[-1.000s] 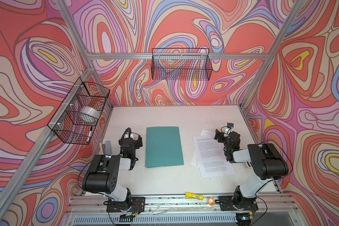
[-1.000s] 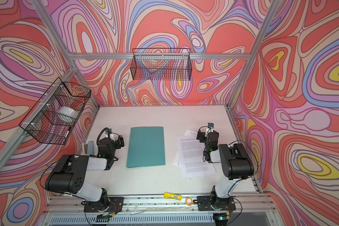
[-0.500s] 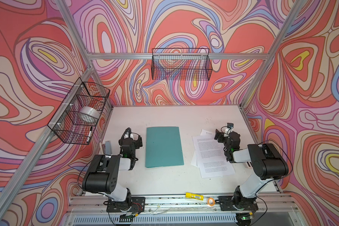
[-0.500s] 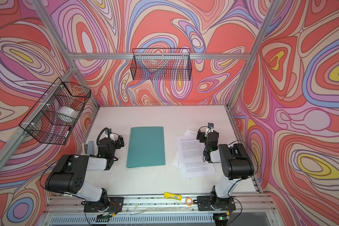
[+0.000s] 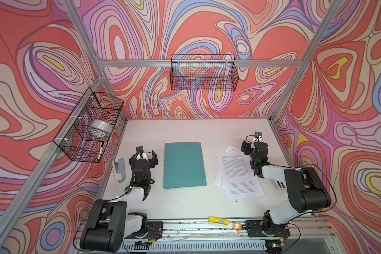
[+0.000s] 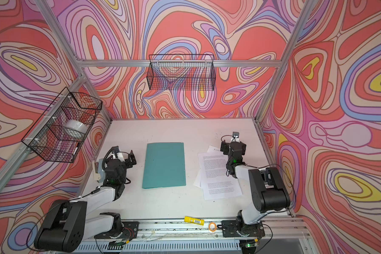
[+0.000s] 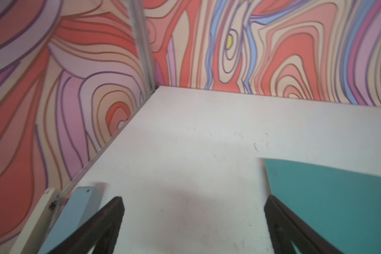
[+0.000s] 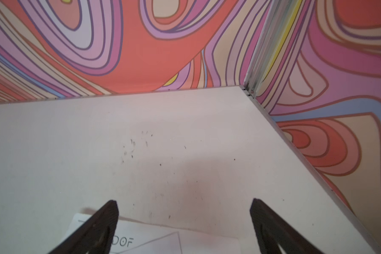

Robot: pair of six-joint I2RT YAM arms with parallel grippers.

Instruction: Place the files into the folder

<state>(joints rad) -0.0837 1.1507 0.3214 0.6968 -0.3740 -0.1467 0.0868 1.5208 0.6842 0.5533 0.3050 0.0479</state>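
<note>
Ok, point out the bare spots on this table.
Widest: the far strip of the table between the back wall and the folder and papers. Also the lane between folder and papers, and the near strip before the front rail. Crowded: the left edge, with stapler and open left gripper; the right gripper hovers by the papers' far corner.

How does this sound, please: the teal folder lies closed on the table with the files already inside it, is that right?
Not quite: the folder lies closed on the table, but the files are not inside it; both top views show them loose on the table, to its right.
</note>
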